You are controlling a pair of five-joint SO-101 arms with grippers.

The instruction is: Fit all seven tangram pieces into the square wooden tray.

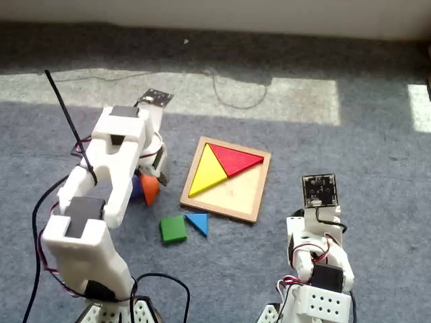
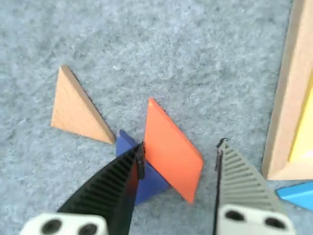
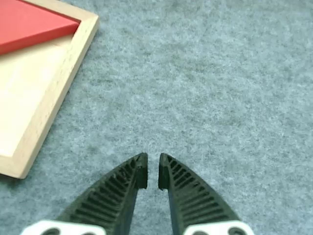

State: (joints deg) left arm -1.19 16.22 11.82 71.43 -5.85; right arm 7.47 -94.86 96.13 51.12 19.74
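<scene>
The square wooden tray [image 1: 250,195] lies mid-table and holds a yellow triangle [image 1: 205,171] and a red triangle [image 1: 234,159]. My left gripper [image 2: 180,154] is open and straddles an orange parallelogram [image 2: 171,152]. That piece leans on a dark blue piece [image 2: 146,183]. The black finger [image 2: 120,181] touches the orange edge, while the grey finger [image 2: 234,176] stands apart from it. A plain wooden triangle [image 2: 76,110] lies just beyond on the carpet. A green square [image 1: 173,229] and a small blue triangle [image 1: 197,222] sit before the tray. My right gripper [image 3: 152,171] is shut over bare carpet beside the tray's corner [image 3: 46,112].
Everything rests on grey-blue carpet [image 1: 350,161]. A thin cable [image 1: 232,101] trails at the back. The right arm [image 1: 316,262] stands at the front right, folded back from the tray. Open carpet lies right of the tray.
</scene>
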